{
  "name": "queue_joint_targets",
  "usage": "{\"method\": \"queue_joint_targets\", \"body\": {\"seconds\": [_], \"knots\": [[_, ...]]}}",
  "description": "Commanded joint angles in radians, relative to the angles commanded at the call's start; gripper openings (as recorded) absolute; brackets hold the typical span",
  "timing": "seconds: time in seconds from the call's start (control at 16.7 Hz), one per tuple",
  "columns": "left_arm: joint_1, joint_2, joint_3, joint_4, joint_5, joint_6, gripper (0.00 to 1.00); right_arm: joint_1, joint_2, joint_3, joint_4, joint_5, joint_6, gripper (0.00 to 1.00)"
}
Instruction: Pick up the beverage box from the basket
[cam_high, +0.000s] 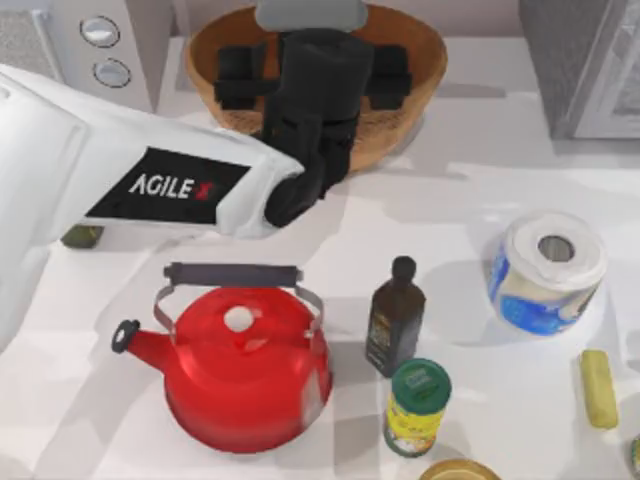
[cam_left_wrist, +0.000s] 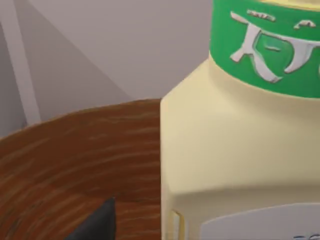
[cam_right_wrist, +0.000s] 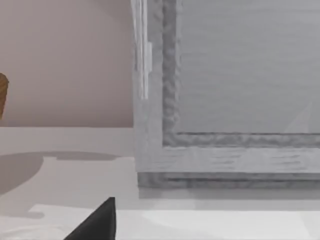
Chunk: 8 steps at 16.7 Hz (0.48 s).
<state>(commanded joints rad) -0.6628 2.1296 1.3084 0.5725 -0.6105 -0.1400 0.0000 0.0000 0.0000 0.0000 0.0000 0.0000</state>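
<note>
Hovering over the basket at the bench's far edge, the left gripper sits close beside the beverage box standing inside; finger state cannot be told, so it should centre on the carton body, below the green cap, before lifting straight up.

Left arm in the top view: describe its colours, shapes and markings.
The left arm has a bulky white casing with a black panel reading AGILEX in white, the X in red. It ends in a black wrist and a black left gripper with a wide crossbar. In the left wrist view one dark pointed fingertip shows. No cables visible.
</note>
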Motion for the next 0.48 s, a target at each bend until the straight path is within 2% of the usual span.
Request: {"method": "queue_joint_targets", "body": {"seconds": [0.24,0.48], "knots": [[0.008,0.005,0.011,-0.006,0.007,0.002,1.0,0.0,0.0,0.0,0.0,0.0,0.0,1.0],[0.034,0.077,0.111,-0.029,0.034,0.01,1.0,0.0,0.0,0.0,0.0,0.0,0.0,1.0]]}}
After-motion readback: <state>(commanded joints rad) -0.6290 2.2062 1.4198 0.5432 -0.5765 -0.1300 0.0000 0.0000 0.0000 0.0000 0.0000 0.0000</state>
